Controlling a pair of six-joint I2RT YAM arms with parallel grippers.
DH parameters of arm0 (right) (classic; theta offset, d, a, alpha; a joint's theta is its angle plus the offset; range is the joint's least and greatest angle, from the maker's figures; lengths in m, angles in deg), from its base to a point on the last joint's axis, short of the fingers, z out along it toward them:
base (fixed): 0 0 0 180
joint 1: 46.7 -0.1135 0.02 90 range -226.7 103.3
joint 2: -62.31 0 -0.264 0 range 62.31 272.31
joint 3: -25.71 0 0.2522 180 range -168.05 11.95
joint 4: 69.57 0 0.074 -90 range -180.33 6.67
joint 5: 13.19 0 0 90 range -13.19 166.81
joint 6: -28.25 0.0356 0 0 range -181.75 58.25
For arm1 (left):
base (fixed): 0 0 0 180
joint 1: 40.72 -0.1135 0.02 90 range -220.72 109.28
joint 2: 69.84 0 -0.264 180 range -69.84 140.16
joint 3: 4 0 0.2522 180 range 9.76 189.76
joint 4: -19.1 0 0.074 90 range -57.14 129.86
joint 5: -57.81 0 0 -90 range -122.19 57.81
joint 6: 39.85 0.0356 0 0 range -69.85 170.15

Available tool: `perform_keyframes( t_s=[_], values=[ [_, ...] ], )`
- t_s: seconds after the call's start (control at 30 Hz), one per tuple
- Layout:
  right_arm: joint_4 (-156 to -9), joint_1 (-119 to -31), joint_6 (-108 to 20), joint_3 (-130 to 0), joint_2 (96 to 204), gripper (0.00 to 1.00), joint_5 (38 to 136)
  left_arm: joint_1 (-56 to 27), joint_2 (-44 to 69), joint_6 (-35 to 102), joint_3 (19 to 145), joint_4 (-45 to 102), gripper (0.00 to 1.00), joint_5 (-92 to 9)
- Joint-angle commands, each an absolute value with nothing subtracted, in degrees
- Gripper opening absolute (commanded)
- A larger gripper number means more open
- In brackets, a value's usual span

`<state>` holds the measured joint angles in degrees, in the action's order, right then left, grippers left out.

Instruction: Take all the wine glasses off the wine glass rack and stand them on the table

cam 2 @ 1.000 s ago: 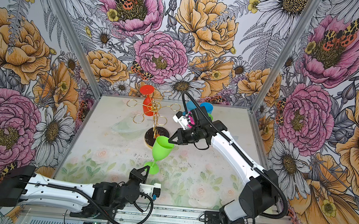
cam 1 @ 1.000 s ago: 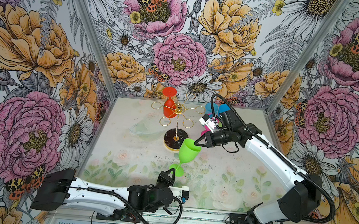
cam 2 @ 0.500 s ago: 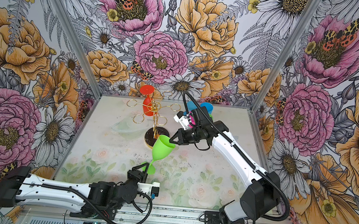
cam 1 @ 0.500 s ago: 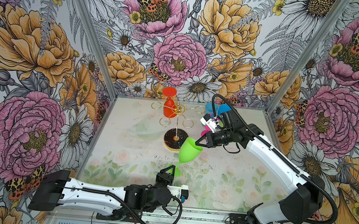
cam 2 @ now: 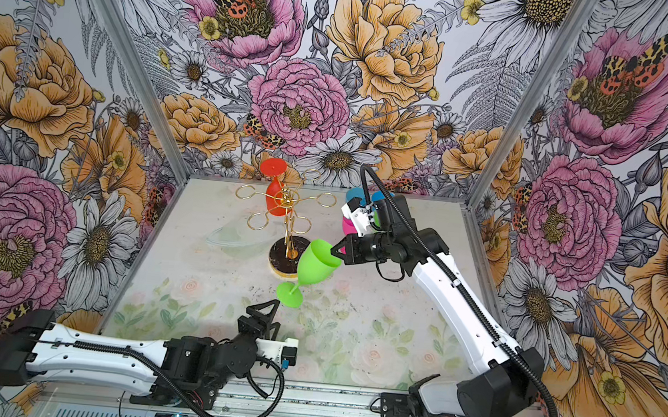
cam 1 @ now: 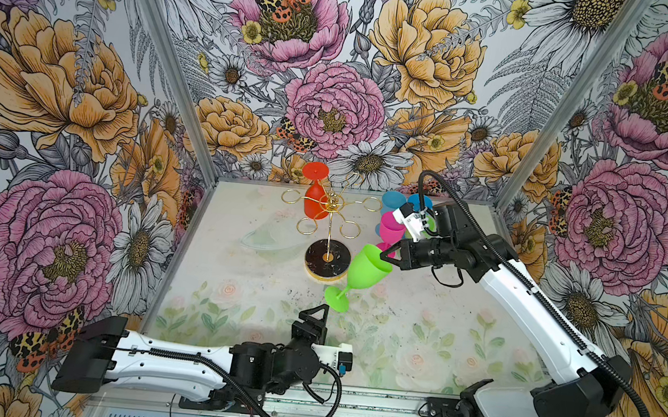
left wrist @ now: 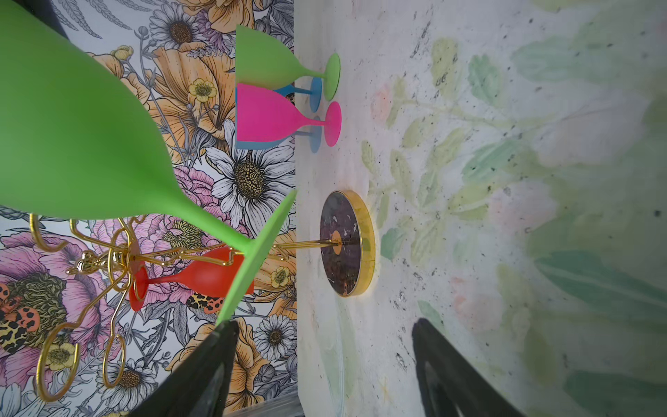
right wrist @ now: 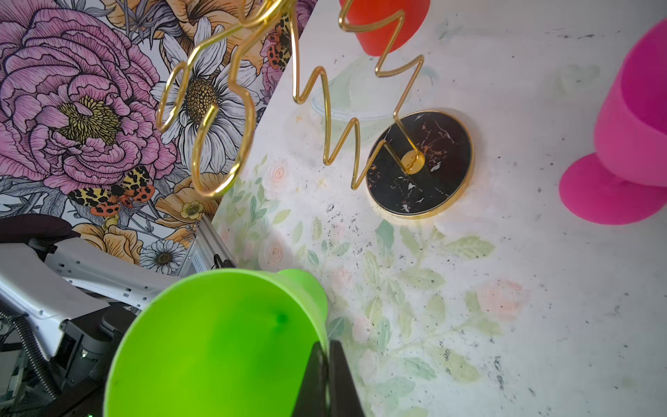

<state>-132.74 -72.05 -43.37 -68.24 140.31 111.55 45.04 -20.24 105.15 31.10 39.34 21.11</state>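
Note:
A green wine glass (cam 1: 368, 267) (cam 2: 316, 264) hangs tilted in the air in front of the wine glass rack (cam 1: 331, 207) (cam 2: 288, 201), clear of its gold loops. My right gripper (cam 1: 386, 254) (right wrist: 326, 350) is shut on the glass's rim, one finger inside the bowl and one outside. My left gripper (cam 1: 313, 320) (left wrist: 325, 325) is open just below the glass's foot (left wrist: 260, 252), with nothing between its fingers; the foot's edge lies close by one fingertip. A red wine glass (cam 1: 314, 199) hangs upside down on the rack.
The rack's black disc base (cam 1: 327, 259) (right wrist: 418, 166) stands mid-table. A pink glass (cam 1: 391, 227) (left wrist: 267, 115), blue glasses (cam 1: 391, 200) and another green glass (left wrist: 267, 61) stand upright at the back right, behind my right gripper. Flowered walls enclose three sides.
My left gripper has opened and let go of the green glass's foot. My right gripper keeps hold of the rim and has carried the glass a little up and to the right.

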Motion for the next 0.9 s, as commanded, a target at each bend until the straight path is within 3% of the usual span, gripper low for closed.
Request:
perform_keyframes(
  t_s=[0.0, 0.43, 0.87],
  values=[
    [-130.79, -71.20, -44.68, -70.24, 138.42, 0.00, 107.79, 44.83, -22.97, 100.15, 33.35, 40.17, 0.81, 17.91],
    [-130.77, -70.73, -46.66, -69.26, 139.20, 0.00, 92.29, 35.77, -33.45, 79.30, 44.61, 47.40, 0.87, 9.98],
    [-130.27, -70.71, -48.34, -67.47, 142.60, 0.00, 81.80, 13.36, -35.32, 58.33, 53.82, 54.64, 0.93, -7.63]
  ],
)
